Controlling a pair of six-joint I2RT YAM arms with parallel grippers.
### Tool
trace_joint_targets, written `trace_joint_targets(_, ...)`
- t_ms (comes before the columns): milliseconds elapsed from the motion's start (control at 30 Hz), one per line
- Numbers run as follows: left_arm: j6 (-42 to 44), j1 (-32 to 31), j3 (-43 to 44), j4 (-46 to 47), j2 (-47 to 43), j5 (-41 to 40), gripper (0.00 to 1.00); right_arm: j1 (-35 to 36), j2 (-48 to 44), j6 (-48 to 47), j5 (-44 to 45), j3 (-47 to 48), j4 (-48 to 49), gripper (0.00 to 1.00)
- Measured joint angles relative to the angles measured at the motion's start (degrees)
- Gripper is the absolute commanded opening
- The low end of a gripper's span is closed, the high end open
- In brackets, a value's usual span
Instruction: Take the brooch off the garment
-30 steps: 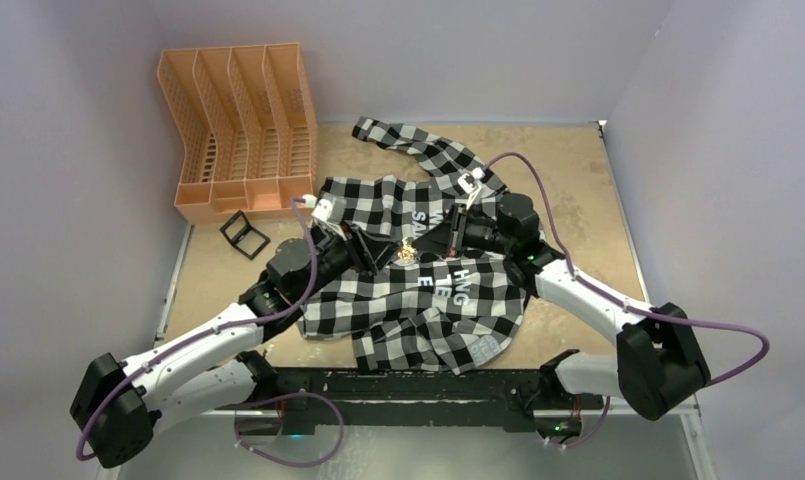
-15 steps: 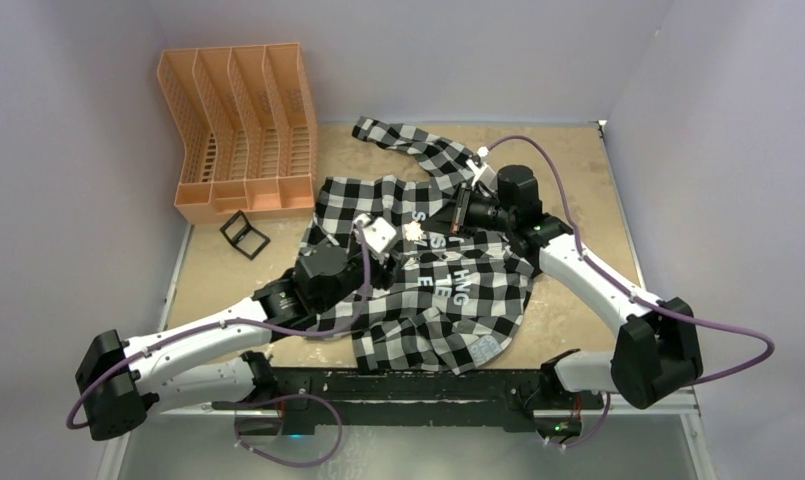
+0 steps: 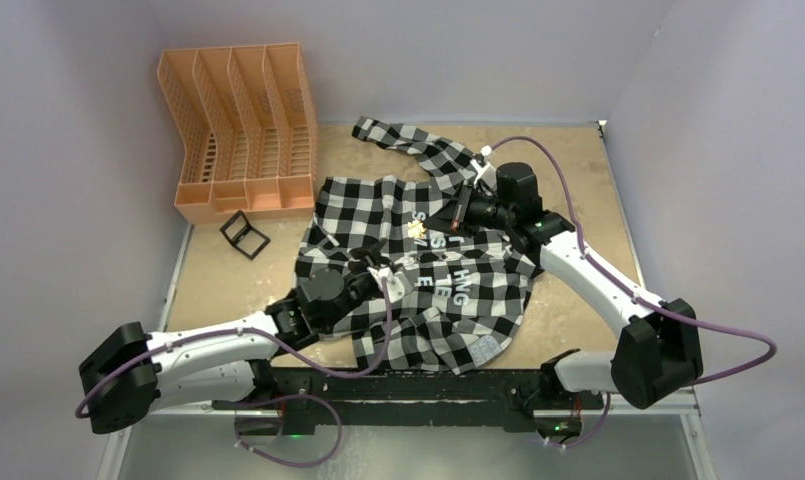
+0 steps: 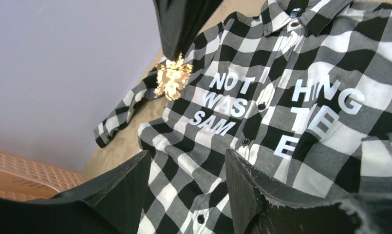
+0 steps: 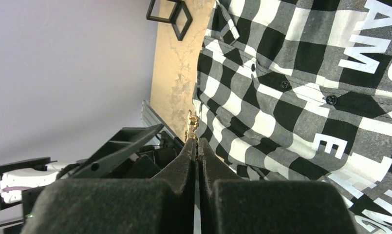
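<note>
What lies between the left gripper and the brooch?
Only the checked shirt with white lettering, seen in the left wrist view, from left gripper up to brooch.

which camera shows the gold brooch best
The left wrist view: the small gold flower-shaped metal brooch appears large and face-on, pinched in the right gripper's fingers above the black-and-white check shirt. The top view shows only a gold speck; the right wrist view sees it edge-on, a sliver.
</note>
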Motion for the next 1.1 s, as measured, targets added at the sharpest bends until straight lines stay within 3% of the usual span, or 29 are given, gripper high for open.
trace_joint_targets(267,8.4,-2.1,-4.8,19.5,7.9,0.2,0.56,0.0,0.0,1.8,0.3,0.0,-0.1,0.0)
trace_joint_targets(567,12.6,-2.1,-5.0,33.2,14.0,0.4,0.46,0.0,-1.0,3.3,1.6,0.0,-1.4,0.0)
trace_joint_targets(733,14.9,-2.1,-4.7,34.5,16.1,0.9,0.36,0.0,-2.2,4.0,2.1,0.0,-2.0,0.0)
trace_joint_targets(1100,19.3,-2.1,-2.2,35.8,19.0,1.6,0.32,0.0,-3.5,5.2,4.5,0.0,-3.2,0.0)
